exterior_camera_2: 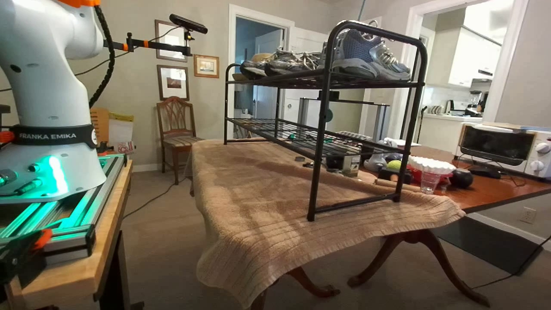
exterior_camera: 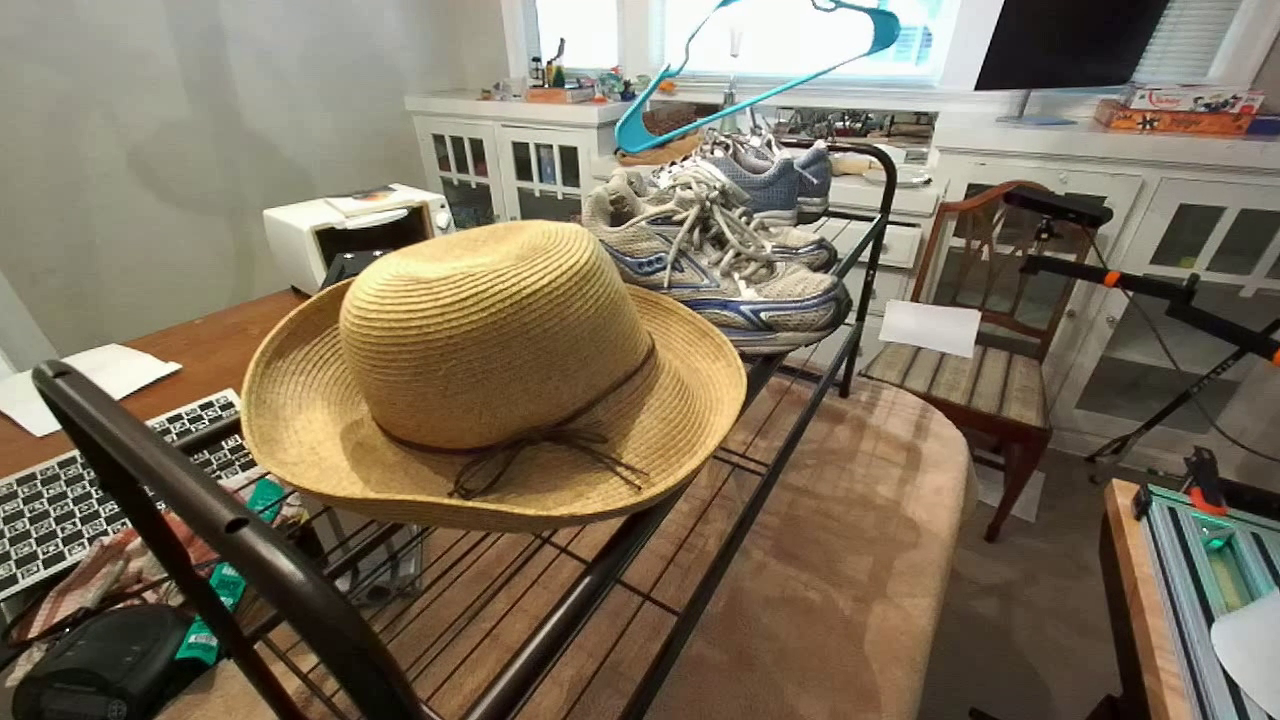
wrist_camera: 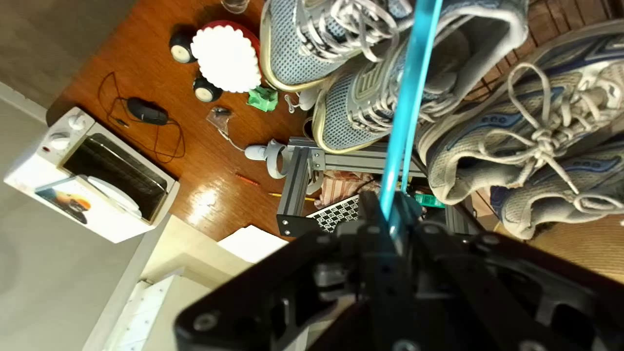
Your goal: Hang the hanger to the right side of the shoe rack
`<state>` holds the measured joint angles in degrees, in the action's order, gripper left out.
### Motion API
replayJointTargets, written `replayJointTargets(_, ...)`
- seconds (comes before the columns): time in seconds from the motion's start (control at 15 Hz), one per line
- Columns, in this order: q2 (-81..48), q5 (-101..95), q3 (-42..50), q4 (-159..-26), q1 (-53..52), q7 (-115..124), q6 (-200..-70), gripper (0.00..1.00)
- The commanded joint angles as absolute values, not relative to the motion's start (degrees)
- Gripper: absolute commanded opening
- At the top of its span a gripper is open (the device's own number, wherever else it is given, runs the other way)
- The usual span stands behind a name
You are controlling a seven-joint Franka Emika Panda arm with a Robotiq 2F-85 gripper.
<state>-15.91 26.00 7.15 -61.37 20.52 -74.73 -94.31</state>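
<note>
The teal-blue hanger runs up from my gripper in the wrist view. The gripper is shut on the hanger, which passes between its fingertips. In an exterior view the hanger is tilted in the air above the sneakers, near the far end of the black shoe rack; its upper part is cut off by the frame. In an exterior view the rack stands on a towel-covered table, and only a thin bluish line shows above its near end rail. The gripper is out of both exterior views.
Grey-white sneakers and a straw hat fill the rack's top shelf. A toaster oven and small items lie on the wooden table. A wooden chair and camera arm stand beyond. The robot base stands beside the table.
</note>
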Motion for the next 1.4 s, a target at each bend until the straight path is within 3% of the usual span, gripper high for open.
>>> replayJointTargets(0.0, -20.7, 27.8, 6.9, -54.1, 23.4, -82.3, -89.8, 0.02)
replayJointTargets(0.53, -28.8, 29.9, 4.9, -40.7, 28.4, -83.2, -70.7, 0.02)
replayJointTargets(1.0, -32.4, 38.3, 2.0, -36.5, 30.4, -74.5, -75.6, 0.02)
replayJointTargets(1.33, -35.0, 36.9, 0.1, -31.1, 32.0, -75.3, -70.3, 0.02)
